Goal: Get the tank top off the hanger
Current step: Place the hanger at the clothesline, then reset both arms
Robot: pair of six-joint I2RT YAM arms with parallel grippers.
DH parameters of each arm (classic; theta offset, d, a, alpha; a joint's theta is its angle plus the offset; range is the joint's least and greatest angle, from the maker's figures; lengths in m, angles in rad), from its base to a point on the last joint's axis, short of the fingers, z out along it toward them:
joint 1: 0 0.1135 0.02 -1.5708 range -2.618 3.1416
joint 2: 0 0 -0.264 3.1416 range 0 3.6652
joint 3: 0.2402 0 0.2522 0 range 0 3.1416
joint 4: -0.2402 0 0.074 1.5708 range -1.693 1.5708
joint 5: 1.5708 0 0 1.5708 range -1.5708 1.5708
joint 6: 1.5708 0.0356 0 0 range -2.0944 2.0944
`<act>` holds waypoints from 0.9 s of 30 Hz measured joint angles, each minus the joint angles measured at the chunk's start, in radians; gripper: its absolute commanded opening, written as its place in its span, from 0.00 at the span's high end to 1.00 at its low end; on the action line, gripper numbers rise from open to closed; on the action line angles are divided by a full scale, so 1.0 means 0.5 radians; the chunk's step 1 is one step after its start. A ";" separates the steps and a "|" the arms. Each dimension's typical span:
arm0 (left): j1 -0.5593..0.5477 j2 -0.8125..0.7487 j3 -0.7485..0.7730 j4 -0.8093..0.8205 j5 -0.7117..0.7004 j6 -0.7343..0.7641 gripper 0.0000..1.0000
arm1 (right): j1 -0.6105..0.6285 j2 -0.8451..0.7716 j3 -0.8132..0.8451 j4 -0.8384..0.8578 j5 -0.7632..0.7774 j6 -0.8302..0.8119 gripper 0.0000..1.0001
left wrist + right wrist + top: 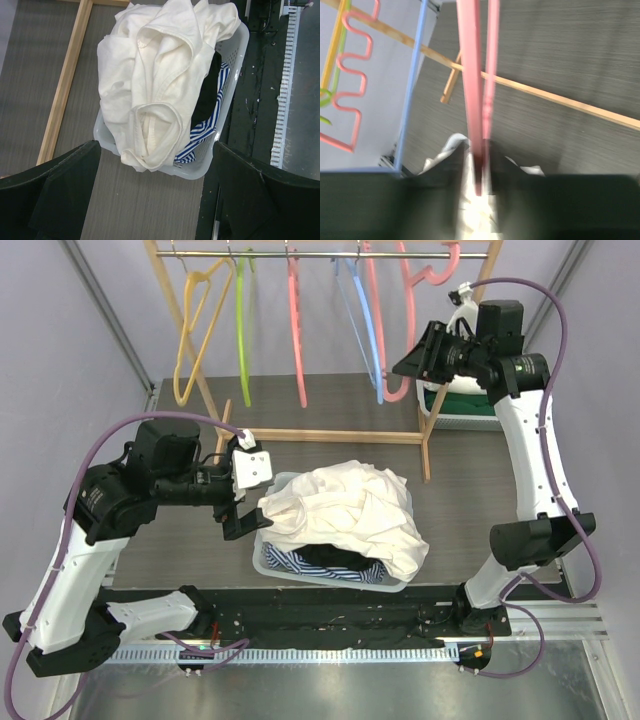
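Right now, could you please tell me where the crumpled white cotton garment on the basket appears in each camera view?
Top external: the crumpled white cotton garment sits at centre, heaped on the white plastic basket.
Left wrist: upper centre, filling most of the basket.
Right wrist: blurred white scraps low at centre may be it; I cannot tell.
Shared landmark: the rack's pale wooden floor rail.

Centre frame, the tank top (345, 510) is showing plain cream-white, the striped garment (202, 132) blue and white. Upper frame, a yellow hanger (183, 340), green hanger (240, 330), pink hanger (294, 330) and blue hanger (412, 75) are glowing bright.
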 measured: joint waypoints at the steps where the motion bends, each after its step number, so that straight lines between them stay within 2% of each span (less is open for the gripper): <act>1: 0.001 0.000 0.000 0.000 0.001 0.000 0.00 | 0.000 0.017 0.060 -0.033 0.007 0.021 0.30; 3: 0.005 0.000 0.000 0.000 0.002 -0.001 0.00 | 0.000 0.027 0.128 -0.052 0.029 0.037 0.28; 4: 0.008 0.000 0.001 0.000 0.003 -0.001 0.00 | 0.000 0.025 0.145 -0.063 0.037 0.038 0.17; 5: 0.011 0.000 0.001 0.000 0.005 -0.001 0.00 | 0.000 0.023 0.154 -0.069 0.041 0.041 0.01; 18: 0.037 0.013 0.000 0.002 0.020 -0.036 0.00 | 0.000 -0.113 0.184 -0.156 0.182 0.072 0.00; 24: 0.075 0.011 -0.024 0.010 0.002 -0.068 0.00 | 0.002 -0.459 0.266 -0.156 0.464 -0.011 0.00; 27: 0.115 -0.009 -0.049 0.019 -0.011 -0.091 0.00 | 0.016 -0.719 0.161 -0.098 0.684 -0.073 0.00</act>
